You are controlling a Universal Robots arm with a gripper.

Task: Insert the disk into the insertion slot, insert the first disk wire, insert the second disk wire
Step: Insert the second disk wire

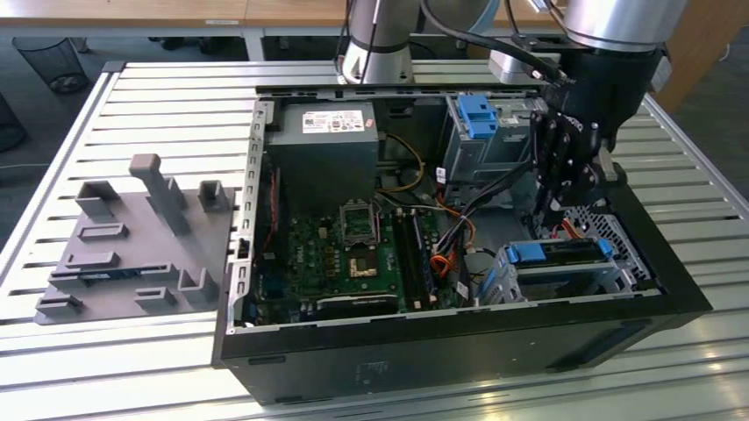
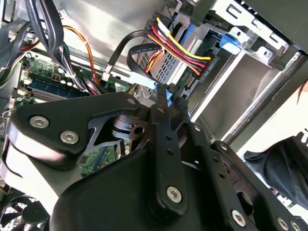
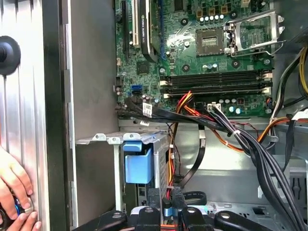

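Inside an open black computer case on a slatted metal tabletop:

- Disk: blue-framed, already seated in the silver insertion slot at the case corner nearest the exterior view's right.
- Claw: black, hanging just above the back of the disk. In the second wrist view its fingertips are part open around a small blue-tipped flat connector, judged to be a disk wire.
- Bundle of red, yellow and black wires: plugged in or lying close to the disk's end; which, cannot be told.
- Step in hand, by judgement: 1 wire insertion; disk step done.
- Next move calls for gripping the connector, squaring it to its socket and pushing straight, clear of the bundle.
- Motherboard: fitted with an expansion card.
- A person's hand: resting outside the case.
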